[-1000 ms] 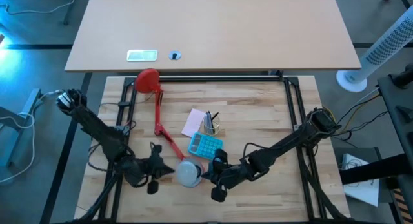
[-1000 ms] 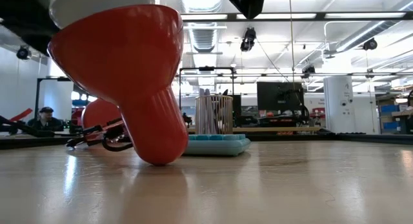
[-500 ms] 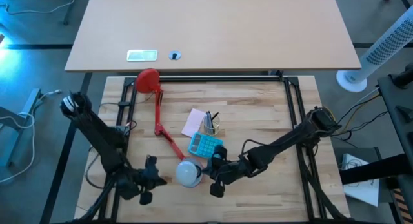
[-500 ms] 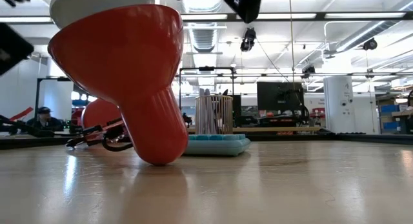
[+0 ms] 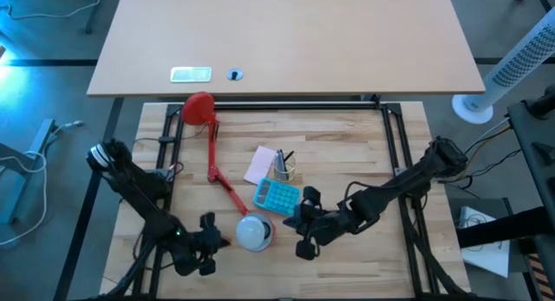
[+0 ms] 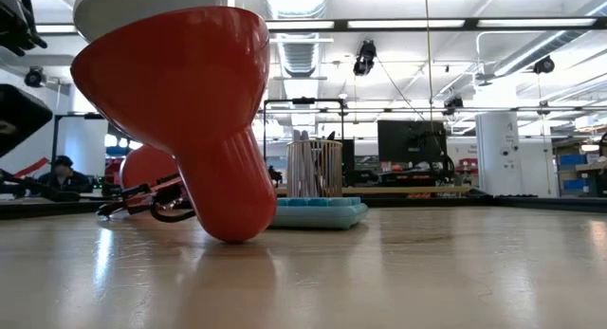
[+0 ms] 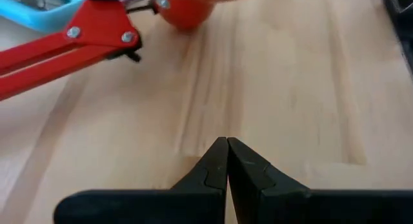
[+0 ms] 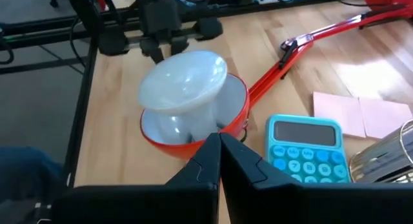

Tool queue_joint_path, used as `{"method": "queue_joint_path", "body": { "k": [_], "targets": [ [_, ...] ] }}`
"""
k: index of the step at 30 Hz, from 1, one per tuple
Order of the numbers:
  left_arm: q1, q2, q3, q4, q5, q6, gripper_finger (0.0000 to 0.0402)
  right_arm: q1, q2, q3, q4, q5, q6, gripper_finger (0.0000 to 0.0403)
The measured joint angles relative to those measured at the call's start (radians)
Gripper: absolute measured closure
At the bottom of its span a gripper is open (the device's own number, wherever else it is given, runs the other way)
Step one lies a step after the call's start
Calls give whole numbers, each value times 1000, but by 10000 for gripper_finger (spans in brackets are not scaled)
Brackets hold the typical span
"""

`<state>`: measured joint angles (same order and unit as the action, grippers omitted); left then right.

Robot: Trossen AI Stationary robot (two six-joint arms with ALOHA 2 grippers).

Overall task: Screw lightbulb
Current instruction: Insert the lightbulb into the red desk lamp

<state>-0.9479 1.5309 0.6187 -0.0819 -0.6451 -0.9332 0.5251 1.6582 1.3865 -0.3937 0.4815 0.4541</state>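
1. Left gripper [image 5: 206,243]: I have it low at the table's near edge, just left of the lamp head and apart from it. My left wrist view shows its fingers [image 7: 227,161] pressed together on nothing, over bare wood.

2. Red desk lamp [image 5: 211,153]: round base at the far left of the wooden table [image 5: 347,145], jointed arm running toward me to the shade [image 8: 193,127], which lies tipped on the boards.

3. Lightbulb [image 5: 252,232]: white domed head sits in the mouth of the red shade, seen from above as a pale disc. In my right wrist view the bulb [image 8: 184,90] is seated in the shade with its head tilted; the base is hidden inside.

4. Pink notepad [image 5: 259,164], wire pen cup [image 5: 284,169] and blue calculator [image 5: 276,195]: grouped mid-table, the calculator just beside the shade.

5. Right gripper [image 5: 305,223]: right of the bulb, not touching it. My right wrist view shows its fingers [image 8: 219,159] closed, empty, pointing at the shade.
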Motion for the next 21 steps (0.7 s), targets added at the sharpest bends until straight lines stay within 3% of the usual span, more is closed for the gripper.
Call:
{"method": "queue_joint_path", "body": {
  "k": [11, 21],
  "targets": [
    [29, 105, 0, 218, -137, 109, 401, 8, -2, 0, 1, 26, 5, 403],
    [139, 99, 0, 394, -141, 327, 401, 12, -2, 0, 7, 27, 8, 403]
  ]
}}
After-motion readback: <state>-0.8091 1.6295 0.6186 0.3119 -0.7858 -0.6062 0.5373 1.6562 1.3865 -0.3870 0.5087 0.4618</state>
